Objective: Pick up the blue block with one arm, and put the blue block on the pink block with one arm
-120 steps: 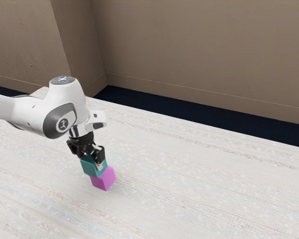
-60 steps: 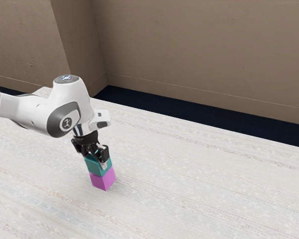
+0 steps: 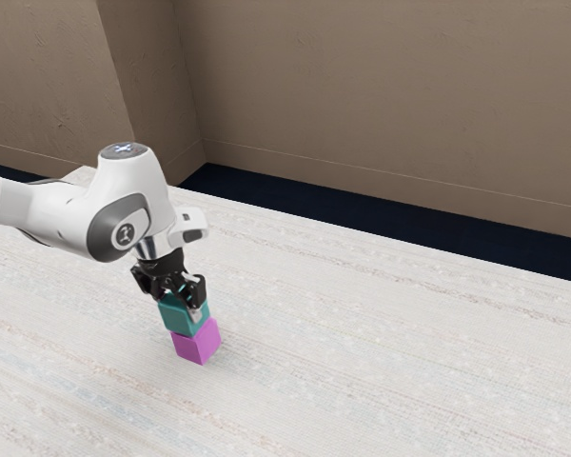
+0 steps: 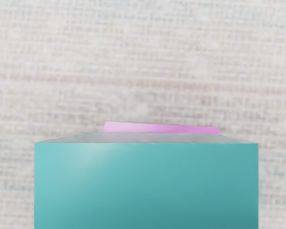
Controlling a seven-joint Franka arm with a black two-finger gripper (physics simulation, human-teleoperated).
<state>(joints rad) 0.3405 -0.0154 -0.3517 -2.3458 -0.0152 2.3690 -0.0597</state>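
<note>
Pale, woven-grained worktop is stretching across my view; beige walls are rising behind it, a dark blue floor strip lying between.

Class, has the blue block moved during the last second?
Yes. The blue block has shifted slightly toward the exterior view's right, more squarely over the unmoved pink block.

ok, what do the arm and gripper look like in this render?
The arm has glossy white rounded shells. It has a grey round joint cap with a small white mark at its centre, and a faint bluish mark on the top of the elbow. A white flange sits at the wrist. The gripper is black, with two short fingers.
</note>
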